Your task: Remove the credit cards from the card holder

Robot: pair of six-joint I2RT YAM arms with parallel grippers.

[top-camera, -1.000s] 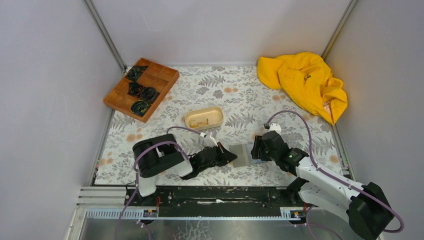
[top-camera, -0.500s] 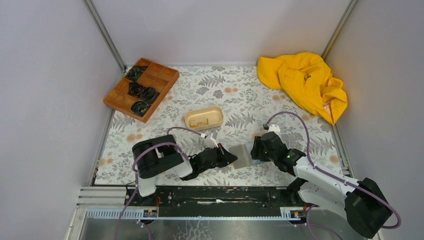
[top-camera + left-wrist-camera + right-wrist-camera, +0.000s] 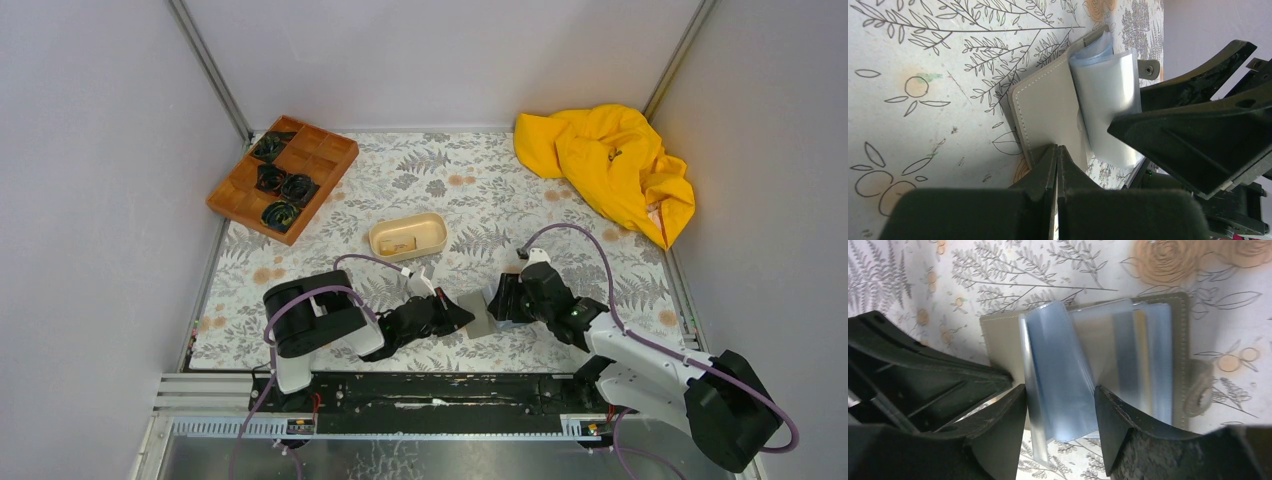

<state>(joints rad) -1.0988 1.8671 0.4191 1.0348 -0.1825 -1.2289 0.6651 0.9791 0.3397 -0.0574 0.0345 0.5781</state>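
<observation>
Card holder (image 3: 480, 312) lies open and flat on the floral table cover (image 3: 470, 175), directly between my two grippers, with its pale inside facing up. On the left wrist camera the left gripper (image 3: 1057, 151) has its jaws pressed together on the near edge of the holder's pale stitched cover (image 3: 1048, 107), so I read it as clamped on that flap and pinning it down. Just past those fingertips, the clear plastic sleeves (image 3: 1108, 95) rise off the cover and bow upward toward the right gripper (image 3: 497, 300). On the right wrist camera the right gripper's jaws stand apart, and one bulging bluish sleeve (image 3: 1060, 375) sits in the gap between the fingers (image 3: 1120, 435), its edges reaching both inner faces. I cannot tell how firmly they press it. Beyond that sleeve, farther from the right fingertips, the remaining pockets lie flat, and a tan strip showing through them looks like one of the credit cards (image 3: 1140, 357), though I cannot read any detail on it. The holder's snap tab (image 3: 1198, 390) sticks out on the far side from the left gripper. Ahead of the left gripper, well apart from it, sits a beige oval tray (image 3: 408, 237); farther off to its left is a brown compartment tray (image 3: 283, 175). Well beyond the right gripper, in the far corner, lies a crumpled yellow cloth (image 3: 610, 170).
</observation>
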